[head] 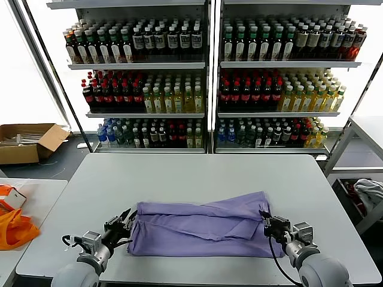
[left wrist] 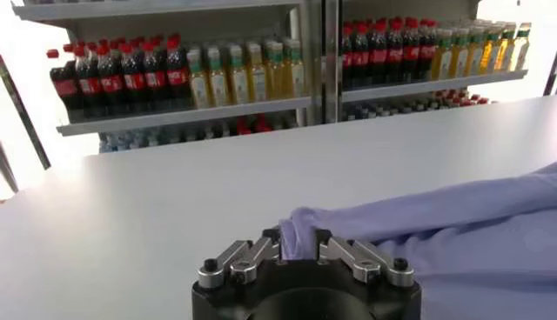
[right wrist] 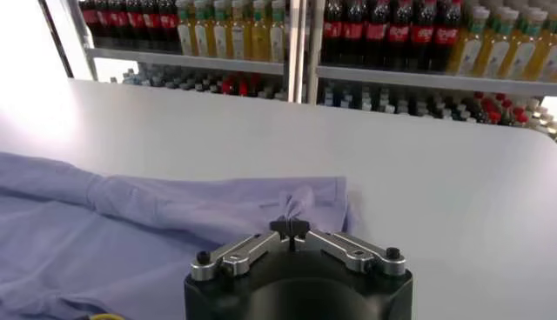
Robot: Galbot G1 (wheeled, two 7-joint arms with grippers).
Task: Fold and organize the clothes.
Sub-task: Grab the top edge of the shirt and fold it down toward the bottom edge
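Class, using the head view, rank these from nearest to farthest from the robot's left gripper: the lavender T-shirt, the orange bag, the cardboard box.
1. T-shirt: pinched at its edge by the left gripper.
2. Orange bag: on the side table, far left.
3. Cardboard box: on the floor, far left.

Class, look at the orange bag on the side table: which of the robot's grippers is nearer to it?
Left. The left gripper grips the T-shirt on the side toward the orange bag; the right gripper holds the shirt's far end.
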